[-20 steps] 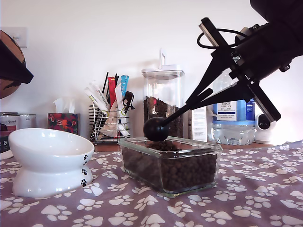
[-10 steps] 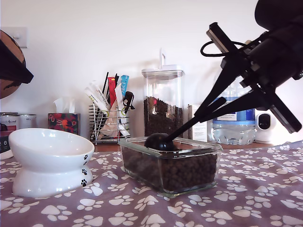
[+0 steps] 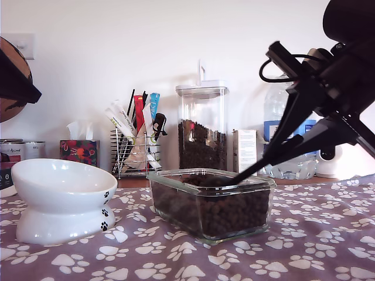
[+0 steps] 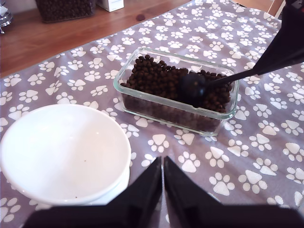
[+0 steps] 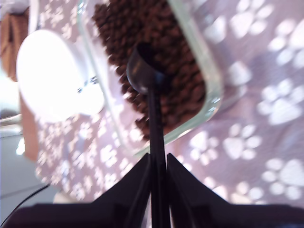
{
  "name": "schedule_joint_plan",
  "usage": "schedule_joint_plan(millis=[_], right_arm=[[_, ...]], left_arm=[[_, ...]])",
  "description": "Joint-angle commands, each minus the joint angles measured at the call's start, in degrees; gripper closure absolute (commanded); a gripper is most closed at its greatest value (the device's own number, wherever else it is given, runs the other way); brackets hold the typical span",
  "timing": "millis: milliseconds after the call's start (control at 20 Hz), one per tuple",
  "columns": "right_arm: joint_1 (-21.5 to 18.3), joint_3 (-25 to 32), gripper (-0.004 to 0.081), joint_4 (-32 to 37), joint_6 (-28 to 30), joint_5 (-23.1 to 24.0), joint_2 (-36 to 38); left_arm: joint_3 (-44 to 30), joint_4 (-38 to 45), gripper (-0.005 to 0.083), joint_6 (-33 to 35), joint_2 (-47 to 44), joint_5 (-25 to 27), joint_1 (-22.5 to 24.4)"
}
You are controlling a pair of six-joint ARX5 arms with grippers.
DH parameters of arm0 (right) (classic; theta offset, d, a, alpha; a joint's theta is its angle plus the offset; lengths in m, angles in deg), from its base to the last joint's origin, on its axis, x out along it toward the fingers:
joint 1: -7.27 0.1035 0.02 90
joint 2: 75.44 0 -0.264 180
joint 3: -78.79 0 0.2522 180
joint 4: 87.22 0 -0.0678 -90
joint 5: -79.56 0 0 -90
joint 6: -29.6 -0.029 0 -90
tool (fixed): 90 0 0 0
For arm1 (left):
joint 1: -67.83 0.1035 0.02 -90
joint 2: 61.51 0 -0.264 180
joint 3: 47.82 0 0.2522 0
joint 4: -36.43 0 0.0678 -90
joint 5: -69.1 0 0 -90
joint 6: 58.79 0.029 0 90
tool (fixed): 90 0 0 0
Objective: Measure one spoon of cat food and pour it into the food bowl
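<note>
My second gripper [image 3: 281,149] is shut on the handle of the black spoon [image 3: 253,168] at the exterior view's right. The spoon slants down into a clear glass dish [image 3: 211,181] filled with cat food [image 3: 228,213]. Its cup [image 4: 192,88] rests in the kibble [image 4: 156,78], also shown as the spoon's cup [image 5: 142,69] among pellets [image 5: 142,33]. The white food bowl [image 3: 58,187] stands at the exterior view's left, and no kibble shows in the bowl [image 4: 61,152]. My first gripper [image 4: 162,190] hangs shut and holds nothing, above the bowl's near side.
Behind the dish stand a tall jar of kibble [image 3: 202,126], a wire rack of sticks [image 3: 135,140], a water bottle [image 3: 287,129] and a tissue box [image 3: 78,151]. A paw-print cloth [image 3: 304,246] covers the table. A dark shape [image 3: 12,82] hangs at the exterior view's left edge.
My second gripper has dropped and shifted toward the exterior view's right. The spoon's cup went from above the dish rim down into the kibble.
</note>
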Motion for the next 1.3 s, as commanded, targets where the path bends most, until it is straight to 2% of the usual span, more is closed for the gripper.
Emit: schedule_joint_plan(millis=[0, 350, 550, 950, 1250], right_arm=[[-1.7, 1.0, 0.0783, -0.9, 0.9, 3.2, -0.5], [-1.6, 1.0, 0.0783, -1.2, 5.4, 5.0, -0.5], [0.9, 1.0, 0.0783, -2.0, 11.3, 10.2, -0.5], [5.4, 1.0, 0.0783, -2.9, 17.4, 17.5, -0.5], [7.2, 0.9, 0.0783, -4.4, 21.8, 23.2, -0.5]], left_arm=[[-0.9, 0.6, 0.0794, 0.0, 0.2, 0.1, 0.0], [-0.9, 0.6, 0.0794, 0.0, 0.2, 0.1, 0.0], [-0.9, 0.6, 0.0794, 0.0, 0.2, 0.1, 0.0], [-0.9, 0.6, 0.0794, 0.0, 0.2, 0.1, 0.0], [-0.9, 0.6, 0.0794, 0.0, 0.2, 0.1, 0.0]])
